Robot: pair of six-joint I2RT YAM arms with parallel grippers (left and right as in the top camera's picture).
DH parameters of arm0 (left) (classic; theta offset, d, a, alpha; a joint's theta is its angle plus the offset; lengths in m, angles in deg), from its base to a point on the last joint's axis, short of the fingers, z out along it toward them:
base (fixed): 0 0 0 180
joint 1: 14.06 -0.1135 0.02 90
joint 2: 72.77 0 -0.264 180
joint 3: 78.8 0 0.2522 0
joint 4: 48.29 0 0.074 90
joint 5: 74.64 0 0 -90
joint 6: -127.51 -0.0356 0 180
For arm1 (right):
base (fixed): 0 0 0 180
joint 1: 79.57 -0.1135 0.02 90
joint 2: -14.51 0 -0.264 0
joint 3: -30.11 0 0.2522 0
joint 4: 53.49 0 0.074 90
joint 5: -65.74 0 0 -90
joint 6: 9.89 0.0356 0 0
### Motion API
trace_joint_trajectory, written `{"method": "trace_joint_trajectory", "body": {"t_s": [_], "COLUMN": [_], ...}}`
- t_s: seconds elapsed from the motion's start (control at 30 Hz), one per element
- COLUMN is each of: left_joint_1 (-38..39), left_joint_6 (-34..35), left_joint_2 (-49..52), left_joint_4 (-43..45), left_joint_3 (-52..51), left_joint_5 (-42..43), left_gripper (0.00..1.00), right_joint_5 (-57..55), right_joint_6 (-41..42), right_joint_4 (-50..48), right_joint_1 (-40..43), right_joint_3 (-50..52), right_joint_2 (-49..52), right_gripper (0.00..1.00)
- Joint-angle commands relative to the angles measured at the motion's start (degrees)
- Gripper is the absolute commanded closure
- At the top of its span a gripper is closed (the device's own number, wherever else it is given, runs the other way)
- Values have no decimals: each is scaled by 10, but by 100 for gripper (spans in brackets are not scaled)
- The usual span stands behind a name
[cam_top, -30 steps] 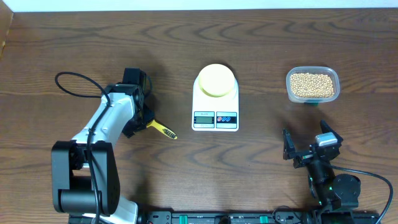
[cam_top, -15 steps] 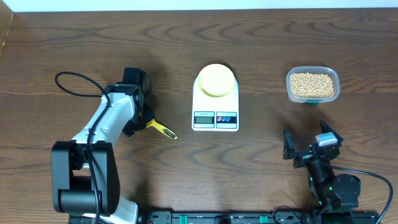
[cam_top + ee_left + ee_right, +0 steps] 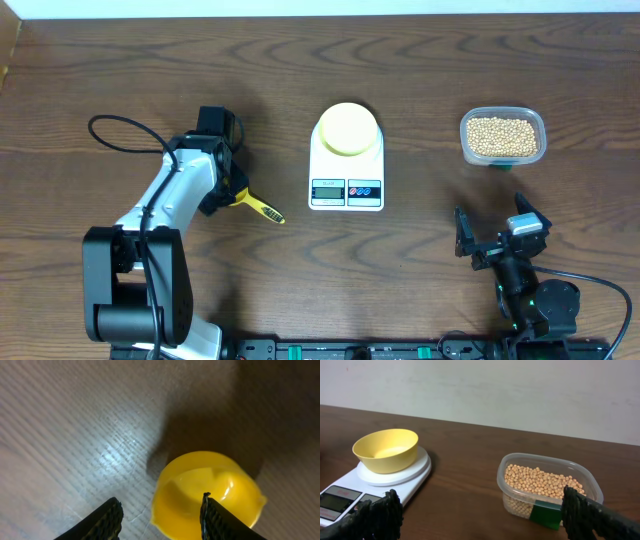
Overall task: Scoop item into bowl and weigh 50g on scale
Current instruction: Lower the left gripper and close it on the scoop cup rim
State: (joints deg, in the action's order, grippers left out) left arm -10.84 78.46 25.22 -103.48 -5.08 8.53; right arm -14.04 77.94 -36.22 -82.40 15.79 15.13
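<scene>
The left arm [image 3: 170, 195] stretches forward, the left end effector [image 3: 159, 504] half open above a yellow plastic scoop [image 3: 210, 487], gripping nothing. The right end effector [image 3: 481, 502] gapes empty. Small tan beans [image 3: 540, 481] fill a clear plastic tub [image 3: 516, 504]; a pale yellow round bowl [image 3: 385, 450] tops the white digital scale [image 3: 355, 482].

From above, bare table [image 3: 420, 60] runs wide along the top of the frame and across the lower middle. An open lane also lies between the scale [image 3: 347, 185], standing at centre with the bowl [image 3: 347, 130] on its platform, and the clear tub [image 3: 503, 137] at the upper right. The left side is tighter: the left arm [image 3: 170, 200] slants across it with a black cable [image 3: 92, 127] looping off its upper left. The yellow scoop [image 3: 260, 208] lies near the scale's lower-left corner, leaving only a narrow gap there.
</scene>
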Motion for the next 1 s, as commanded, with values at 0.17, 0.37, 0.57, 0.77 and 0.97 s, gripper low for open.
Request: {"method": "trace_joint_trajectory", "body": {"t_s": [0.17,0.37,0.57,0.77,0.97], "left_joint_1": [1,1,1,1,1], "left_joint_6": [14,21,29,29,28], "left_joint_2": [5,5,5,5,5], "left_joint_4": [13,47,93,96,107], "left_joint_3": [-7,-48,-94,-97,-97], "left_joint_5": [-12,-12,-12,-12,-12], "left_gripper": [51,51,59,92,92], "right_joint_5": [-4,-4,-4,-4,-4], "right_joint_6": [-7,-7,-7,-7,-7], "right_joint_4": [0,0,0,0,0], "right_joint_1": [-5,-5,-5,-5,-5], "right_joint_3": [2,2,2,2,2], "right_joint_2": [-3,-3,-3,-3,-3], "right_gripper": [1,1,1,1,1]}}
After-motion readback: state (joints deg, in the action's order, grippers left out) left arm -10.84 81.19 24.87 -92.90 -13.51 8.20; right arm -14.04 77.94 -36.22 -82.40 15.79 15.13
